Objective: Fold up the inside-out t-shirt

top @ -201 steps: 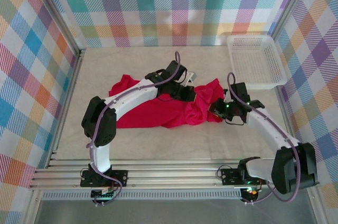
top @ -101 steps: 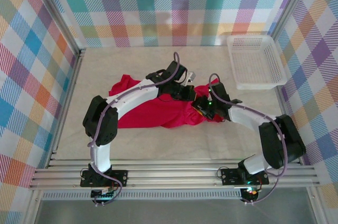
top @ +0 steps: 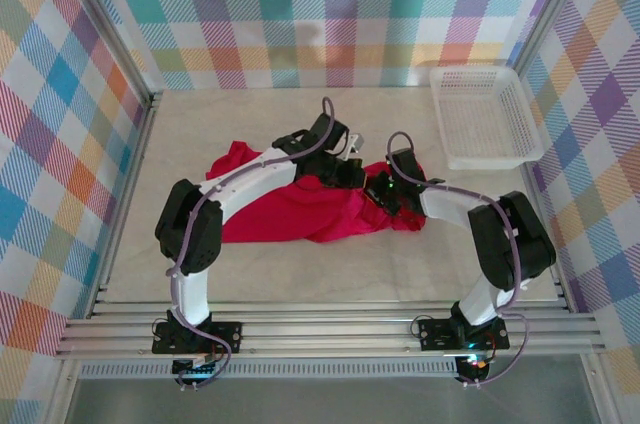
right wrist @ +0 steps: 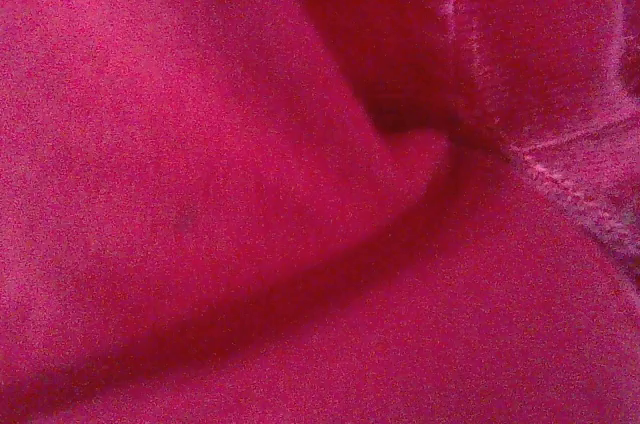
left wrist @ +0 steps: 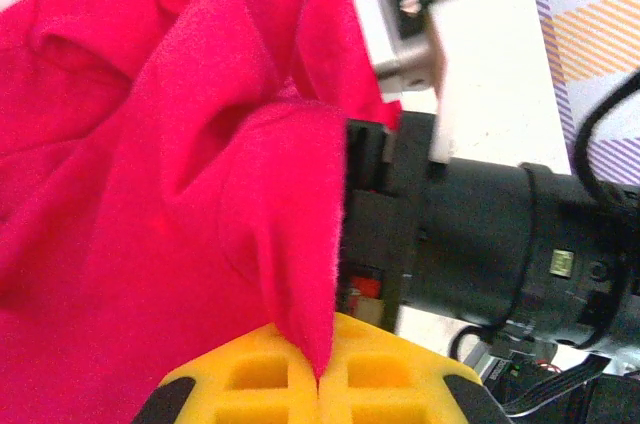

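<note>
Right, the inside-out t-shirt [top: 285, 212] lies bunched in a heap mid-table, well apart from the white basket [top: 480, 114] in the far right corner. The left gripper [left wrist: 320, 380] is clamped on a raised fold of red cloth, its yellow fingers [left wrist: 200, 384] cut off by the bottom edge. The right gripper [top: 378, 190] is buried in the shirt's right end, closed. Its fingers are hidden and its wrist lens is pressed into fabric, so whether cloth is caught between them is impossible to tell.

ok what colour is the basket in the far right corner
The basket is white, an open mesh. It shows best in the top external view.
</note>
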`<state>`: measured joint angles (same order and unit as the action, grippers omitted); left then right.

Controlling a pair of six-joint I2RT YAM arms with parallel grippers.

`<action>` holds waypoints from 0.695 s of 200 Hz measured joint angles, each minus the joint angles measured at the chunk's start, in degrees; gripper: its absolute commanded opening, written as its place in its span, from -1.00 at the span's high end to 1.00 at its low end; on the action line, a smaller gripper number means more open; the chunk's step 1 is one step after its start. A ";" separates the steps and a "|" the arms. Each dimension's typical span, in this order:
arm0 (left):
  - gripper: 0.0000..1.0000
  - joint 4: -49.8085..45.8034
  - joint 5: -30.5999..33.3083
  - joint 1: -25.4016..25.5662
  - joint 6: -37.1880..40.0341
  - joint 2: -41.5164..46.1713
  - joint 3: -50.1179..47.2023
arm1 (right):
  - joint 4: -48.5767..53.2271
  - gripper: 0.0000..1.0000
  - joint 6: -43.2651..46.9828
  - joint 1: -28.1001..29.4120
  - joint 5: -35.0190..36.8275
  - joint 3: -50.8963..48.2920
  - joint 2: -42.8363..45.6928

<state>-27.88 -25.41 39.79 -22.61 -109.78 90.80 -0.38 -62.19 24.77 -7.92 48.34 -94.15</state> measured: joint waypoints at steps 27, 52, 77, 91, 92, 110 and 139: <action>1.00 0.07 -0.52 -3.17 -0.13 -0.07 -0.24 | 6.45 1.00 3.96 -0.57 -1.97 -0.02 8.37; 1.00 1.38 -0.50 -6.73 -0.37 -1.57 -0.22 | 13.29 1.00 10.51 -2.03 -4.17 -1.01 25.86; 1.00 2.19 -0.63 -8.63 -0.92 -5.16 -0.13 | 17.73 1.00 14.93 -2.97 -4.59 -6.05 42.18; 1.00 2.56 -1.73 -8.70 -1.51 -6.91 -0.13 | 19.45 1.00 15.19 -2.97 -3.61 -12.44 50.21; 1.00 2.56 -1.77 -8.70 -1.55 -6.95 -0.13 | 19.52 1.00 15.13 -2.97 -3.58 -12.76 50.62; 1.00 2.62 -2.91 -7.26 -2.34 -7.93 -0.15 | 21.29 1.00 13.18 -2.97 -1.38 -23.23 59.82; 1.00 2.86 -3.50 -5.40 -3.56 -8.04 -0.20 | 23.02 0.60 8.31 -2.97 1.09 -34.23 67.98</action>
<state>-25.02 -28.91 34.39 -26.17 -117.82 90.61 22.63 -53.89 21.80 -6.83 14.11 -26.17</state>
